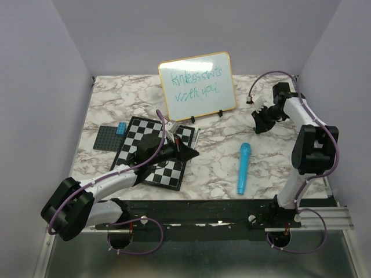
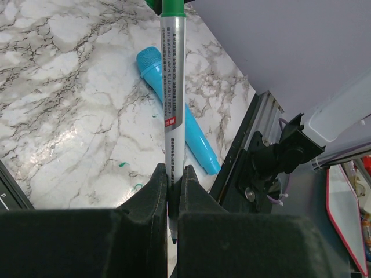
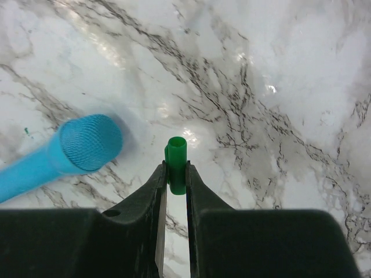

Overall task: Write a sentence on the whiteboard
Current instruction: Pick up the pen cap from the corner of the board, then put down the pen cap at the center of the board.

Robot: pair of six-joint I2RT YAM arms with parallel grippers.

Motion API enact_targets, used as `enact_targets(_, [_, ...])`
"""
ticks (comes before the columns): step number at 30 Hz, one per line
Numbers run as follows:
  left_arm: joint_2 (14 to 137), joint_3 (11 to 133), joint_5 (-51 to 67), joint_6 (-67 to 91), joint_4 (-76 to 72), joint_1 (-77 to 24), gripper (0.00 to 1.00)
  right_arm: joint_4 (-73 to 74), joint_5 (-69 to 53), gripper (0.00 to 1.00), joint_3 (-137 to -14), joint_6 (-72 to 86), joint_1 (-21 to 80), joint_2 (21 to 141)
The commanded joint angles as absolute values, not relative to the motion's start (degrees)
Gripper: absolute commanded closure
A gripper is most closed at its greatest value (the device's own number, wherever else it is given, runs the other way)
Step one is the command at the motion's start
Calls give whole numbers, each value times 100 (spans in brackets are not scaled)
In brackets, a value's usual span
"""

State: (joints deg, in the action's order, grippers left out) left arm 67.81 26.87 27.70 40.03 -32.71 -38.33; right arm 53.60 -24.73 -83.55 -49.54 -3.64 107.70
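The whiteboard [image 1: 197,87] stands propped at the back of the marble table, yellow-orange framed. On it is the sentence [image 1: 192,83], two lines of thin green handwriting. My left gripper [image 1: 190,152] hovers over the checkered board's right edge, in front of the whiteboard. In the left wrist view this gripper [image 2: 175,175] is shut on a green-ended marker [image 2: 173,87]; the marker's bare tip pokes back between the fingers. My right gripper [image 1: 259,123] is at the right, level with the whiteboard's foot. It is shut [image 3: 176,169] on the marker's green cap [image 3: 177,157], held upright above the table.
A blue toy microphone [image 1: 243,168] lies on the table between the arms, also in the wrist views [image 2: 179,119] [image 3: 72,149]. A black-and-white checkered board [image 1: 152,152] lies under the left arm. A dark baseplate [image 1: 106,138] with a blue brick [image 1: 122,128] is at the left.
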Motion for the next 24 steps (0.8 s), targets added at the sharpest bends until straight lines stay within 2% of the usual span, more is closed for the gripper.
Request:
enact_targets(1, [6820, 2628, 2558, 4069, -3481, -3841, 100, 5519, -2725, 78, -8157, -5036, 61, 10214])
enact_targets(11, [6425, 2426, 2207, 4034, -3173, -3841, 100, 5108, -2611, 78, -7146, -4641, 1703, 9835])
enact_targets(24, [5687, 1872, 1749, 4183, -3023, -3832, 100, 4202, -1908, 72, -6513, -4052, 2733, 10292])
